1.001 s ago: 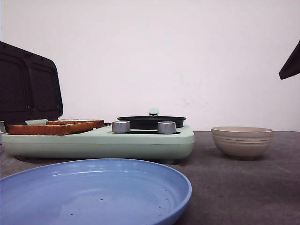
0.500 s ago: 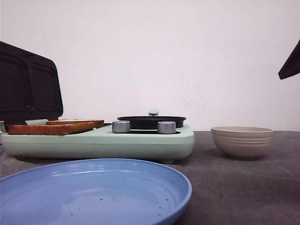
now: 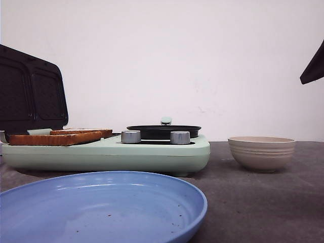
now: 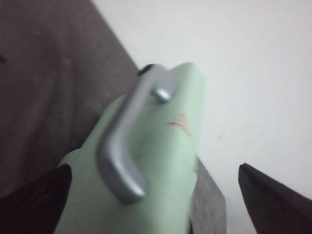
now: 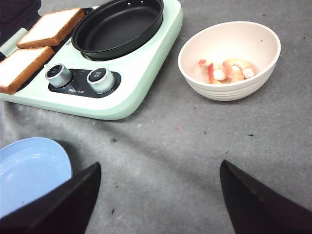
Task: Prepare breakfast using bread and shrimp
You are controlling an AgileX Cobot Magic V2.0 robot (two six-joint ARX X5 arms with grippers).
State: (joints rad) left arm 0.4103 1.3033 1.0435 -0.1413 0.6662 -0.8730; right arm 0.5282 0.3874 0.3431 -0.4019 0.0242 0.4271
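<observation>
Grey table (image 5: 195, 146) stands before a plain white wall (image 3: 202, 61). On it sits a mint-green breakfast maker (image 3: 152, 152) with its dark grill lid (image 3: 30, 91) raised. Two slices of bread (image 5: 34, 48) lie flat, side by side, on the grill plate, next to the black round pan (image 5: 119, 24) and two silver knobs (image 5: 80, 78). The shrimp (image 5: 226, 69) lie inside the beige bowl (image 5: 253, 83), which is near the maker, apart from it. A blue plate (image 3: 101, 207) is at the front.

The left gripper (image 4: 156, 195) is spread wide on both sides of the lid's silver handle (image 4: 126, 141), not closing on it. The right gripper (image 5: 156, 200) hangs above the table with fingers (image 5: 253, 200) released, holding nothing.
</observation>
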